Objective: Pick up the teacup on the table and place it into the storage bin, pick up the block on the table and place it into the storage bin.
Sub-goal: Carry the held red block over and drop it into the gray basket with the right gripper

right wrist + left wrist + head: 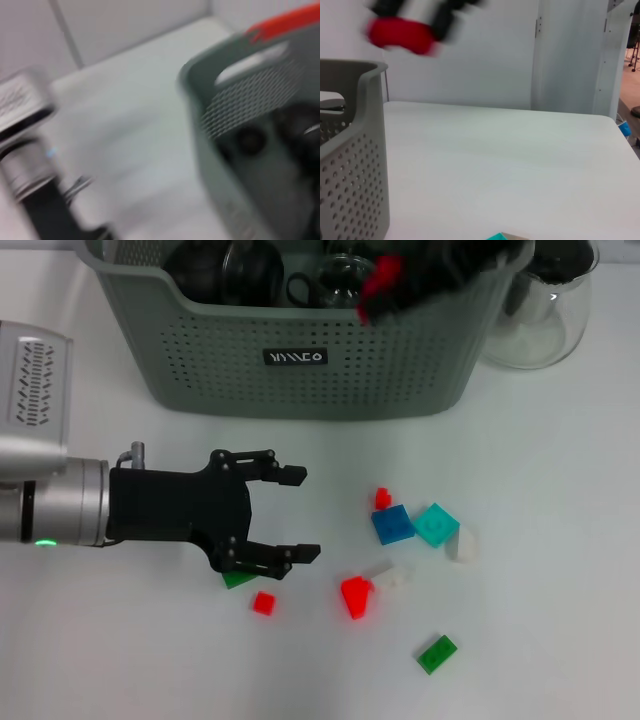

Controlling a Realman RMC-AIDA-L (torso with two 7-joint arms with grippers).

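The grey-green storage bin [300,355] stands at the back of the table. Above its right half my right gripper [412,282] is a dark blur, shut on a red block [380,282]; the left wrist view shows that block [400,34] between black fingers. Inside the bin lie a clear teacup [338,280] with a dark handle and a dark round object [225,270]. My left gripper [300,514] hovers open and empty over the table in front of the bin. More blocks lie loose on the table: blue [393,525], teal [436,525], red [356,596], green [437,653].
A clear glass pot [545,315] stands right of the bin. White blocks [462,543] and small red ones [263,603] lie among the others. A green block [238,579] peeks out under the left gripper. The right wrist view shows the bin rim [200,85].
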